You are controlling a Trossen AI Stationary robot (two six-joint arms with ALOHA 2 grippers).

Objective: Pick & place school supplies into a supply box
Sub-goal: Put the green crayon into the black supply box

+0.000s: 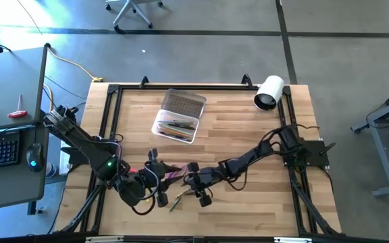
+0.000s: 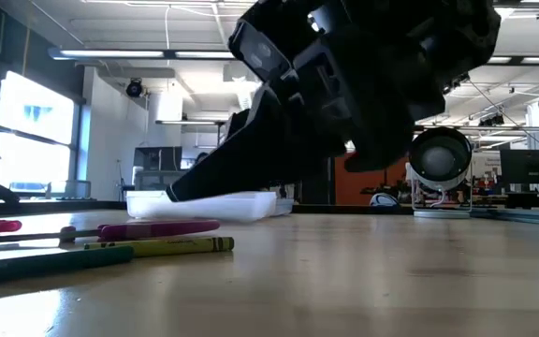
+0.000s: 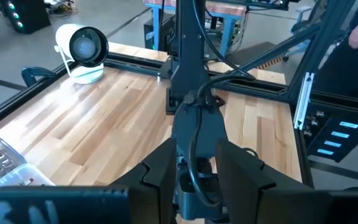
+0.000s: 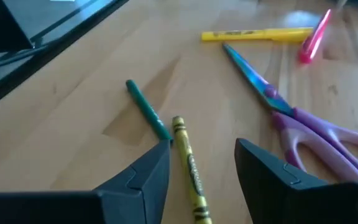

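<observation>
We find the right gripper (image 4: 201, 163) spread, empty, low over the table (image 4: 73, 124), a yellow crayon (image 4: 190, 168) between its fingers, green pencil (image 4: 148, 117) just beside. We advise descending squarely, closing on the crayon alone. Left gripper (image 1: 155, 179) waits spread nearby.

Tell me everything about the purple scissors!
The scissors lie flat on the wooden table. They have light purple plastic-looking handles and shiny blades that gleam blue and green. The blades are closed together, and their tip points toward a yellow marker. The right gripper hangs just beside the handles with open jaws, not touching them.
</observation>
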